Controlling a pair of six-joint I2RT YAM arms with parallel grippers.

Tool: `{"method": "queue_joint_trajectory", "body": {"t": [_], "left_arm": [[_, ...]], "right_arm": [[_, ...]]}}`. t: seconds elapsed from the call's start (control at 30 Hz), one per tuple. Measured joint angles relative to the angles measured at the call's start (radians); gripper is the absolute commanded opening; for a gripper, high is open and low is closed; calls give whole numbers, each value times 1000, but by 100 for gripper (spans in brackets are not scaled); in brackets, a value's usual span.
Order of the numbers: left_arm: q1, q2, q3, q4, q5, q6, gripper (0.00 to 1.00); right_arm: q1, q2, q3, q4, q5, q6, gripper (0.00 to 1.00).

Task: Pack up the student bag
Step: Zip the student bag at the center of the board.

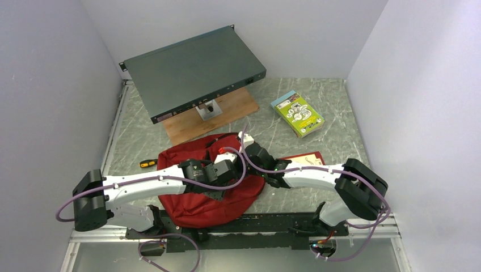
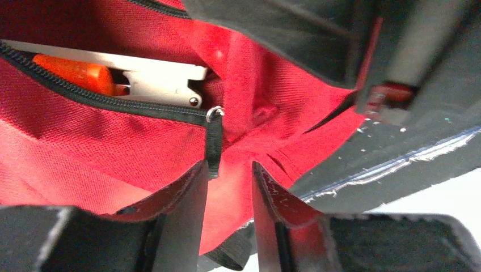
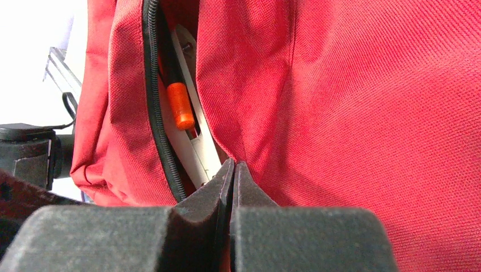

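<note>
**Desk:** What did the top external camera record?

**Photographer:** A dark red soft fabric backpack [image 1: 187,211] lay slumped at the near edge of the green-grey marbled table [image 1: 340,136], between the two arms. The left gripper [image 1: 232,169] and the right gripper [image 1: 249,148] met over its upper part. Behind it, a flat dark-grey metal rack unit [image 1: 193,73] sat tilted above a wooden board [image 1: 227,110]. A green-covered book [image 1: 298,113] lay far right. A dark red flat book [image 1: 309,158] lay just beside the backpack, partly under the right arm. A yellow-and-black-handled screwdriver [image 1: 148,164] rested near the backpack's left side.

**Desk:** And the left wrist camera?

**Photographer:** The left claw's jaws stood apart and held nothing. A black zipper pull strap [image 2: 214,148] hung from a small metal ring, with its lower end just beside one fingertip [image 2: 190,192]. The black zipper [image 2: 113,105] edged an open pocket. Inside lay a white flat tool [image 2: 159,85] with an orange part [image 2: 74,73].

**Desk:** And the right wrist?

**Photographer:** The right claw's pads were pressed together, pinching a fold of the backpack's red cloth at the pocket's edge. The zipper ran up the left of the frame, and the white tool and its orange part showed in the gap beside it.
</note>
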Motion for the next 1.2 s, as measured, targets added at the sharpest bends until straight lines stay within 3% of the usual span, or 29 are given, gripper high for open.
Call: {"method": "queue_joint_trajectory", "body": {"t": [0.5, 0.6, 0.67, 0.8, 1.07, 1.2], "left_arm": [[-1, -21, -110, 78, -84, -35, 32], [-1, -19, -111, 82, -92, -35, 21], [-1, -19, -111, 84, -94, -35, 3], [-1, -19, -116, 95, -101, -40, 0], [-1, -141, -193, 155, -96, -42, 0], [12, -224, -227, 193, -80, -50, 0]], "right_arm": [[-1, 0, 1, 3, 0, 2, 0], [-1, 0, 2, 2, 0, 2, 0], [-1, 0, 2, 2, 0, 2, 0], [-1, 0, 2, 2, 0, 1, 0], [-2, -7, 4, -1, 6, -34, 43], [-3, -42, -1, 9, 2, -68, 51]]}}
